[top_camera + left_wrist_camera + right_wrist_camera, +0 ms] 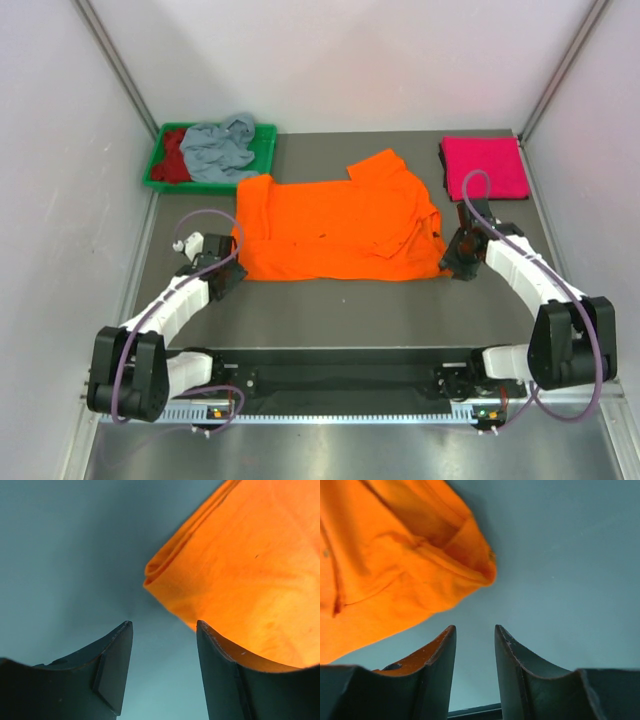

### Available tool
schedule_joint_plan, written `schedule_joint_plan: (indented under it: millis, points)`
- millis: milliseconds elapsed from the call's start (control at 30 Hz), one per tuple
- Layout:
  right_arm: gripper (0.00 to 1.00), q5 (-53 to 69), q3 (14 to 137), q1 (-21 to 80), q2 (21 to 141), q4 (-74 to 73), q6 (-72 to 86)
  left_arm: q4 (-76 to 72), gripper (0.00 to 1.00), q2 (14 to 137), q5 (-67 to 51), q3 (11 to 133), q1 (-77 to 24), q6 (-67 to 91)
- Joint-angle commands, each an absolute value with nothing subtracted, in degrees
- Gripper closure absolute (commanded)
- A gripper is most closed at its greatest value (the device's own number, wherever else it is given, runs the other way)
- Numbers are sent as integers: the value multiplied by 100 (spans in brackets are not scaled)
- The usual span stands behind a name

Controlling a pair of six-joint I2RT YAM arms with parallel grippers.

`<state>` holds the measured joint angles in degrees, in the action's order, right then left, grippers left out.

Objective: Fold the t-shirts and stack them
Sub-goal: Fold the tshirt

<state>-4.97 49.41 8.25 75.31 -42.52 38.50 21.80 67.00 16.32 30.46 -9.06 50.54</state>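
The bright orange t-shirt (335, 220) lies spread and partly folded in the middle of the table. Its folded near-left corner shows in the left wrist view (240, 570), its near-right corner in the right wrist view (395, 565). My left gripper (228, 272) is open and empty just beside the near-left corner (164, 626). My right gripper (458, 258) is open and empty just beside the near-right corner (475, 629). The magenta pink t-shirt (484, 167) lies folded at the far right. The grey-blue t-shirt (220, 148) and the dark red one (173, 157) lie crumpled in the green tray.
The green plastic tray (266, 142) stands at the far left against the wall. White walls close in the table on three sides. Bare grey tabletop (350, 310) runs between the orange shirt and the arm bases.
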Motion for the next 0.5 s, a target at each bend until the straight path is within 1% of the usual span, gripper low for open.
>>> schedule_joint_plan:
  millis: [0, 167, 467]
  points:
    - [63, -378, 4756, 633, 7312, -3744, 4026, 1741, 42, 6618, 1661, 3024, -809, 5273]
    - [64, -237, 4377, 396, 7260, -3419, 3955, 1670, 43, 6697, 1731, 3015, -765, 5379]
    - [64, -368, 4105, 378, 7426, -2839, 3982, 1468, 48, 6987, 1863, 2979, -765, 5397]
